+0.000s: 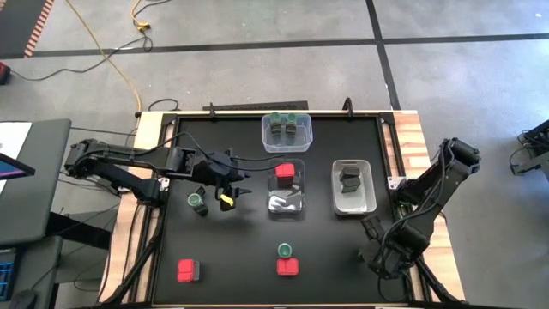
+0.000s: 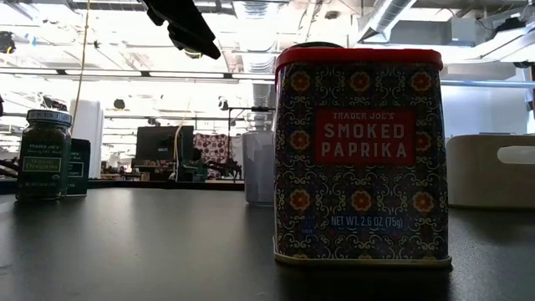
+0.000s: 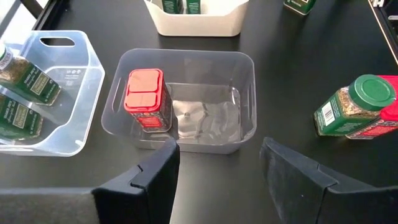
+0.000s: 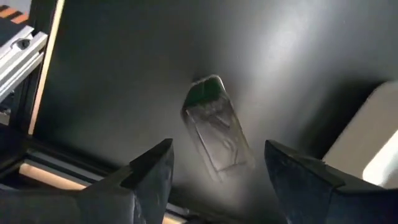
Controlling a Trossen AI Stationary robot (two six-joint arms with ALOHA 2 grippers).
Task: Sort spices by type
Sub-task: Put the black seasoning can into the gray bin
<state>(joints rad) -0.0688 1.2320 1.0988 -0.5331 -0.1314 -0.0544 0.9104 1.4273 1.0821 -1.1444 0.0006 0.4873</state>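
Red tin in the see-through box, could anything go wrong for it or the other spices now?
1. The open left gripper hangs close to the clear tub holding the red tin. A low move might shove the tub or tip the tin.
2. Near the table's front, a green-lidded jar stands right against a second red tin, so grabbing one could topple the other.
The right gripper waits front right.

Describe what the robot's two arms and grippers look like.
Both arms are dark, nearly black, built of jointed segments with black cables running along them. The left gripper carries a small yellow marking near its tip and has two flat, blocky matte-black fingers. The right gripper has the same pair of broad, angular black fingers.
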